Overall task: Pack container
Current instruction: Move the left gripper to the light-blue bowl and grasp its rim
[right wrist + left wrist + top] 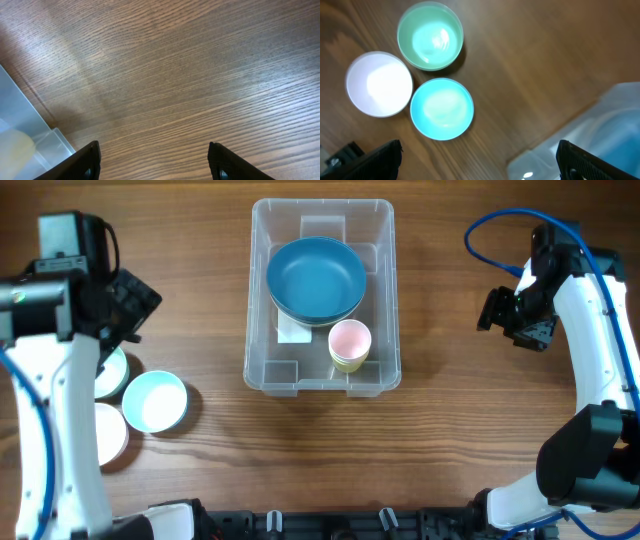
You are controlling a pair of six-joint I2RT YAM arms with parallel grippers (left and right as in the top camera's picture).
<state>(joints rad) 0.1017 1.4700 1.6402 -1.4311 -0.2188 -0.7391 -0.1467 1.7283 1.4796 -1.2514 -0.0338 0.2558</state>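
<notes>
Your left claw (479, 148) hangs spread apart near the light-blue bowl (442, 108). Your right claw (153, 148) gapes empty over the tabletop (175, 75) near the container (386, 300).

We can read no words, numbers, brand marks or signs in any of the three views. The only label we find is a white label (292, 333) at the base of the clear container (322, 204), seen from overhead. A blue bowl (316, 275) covers part of it, and the part that shows is too small to make out any print.
</notes>
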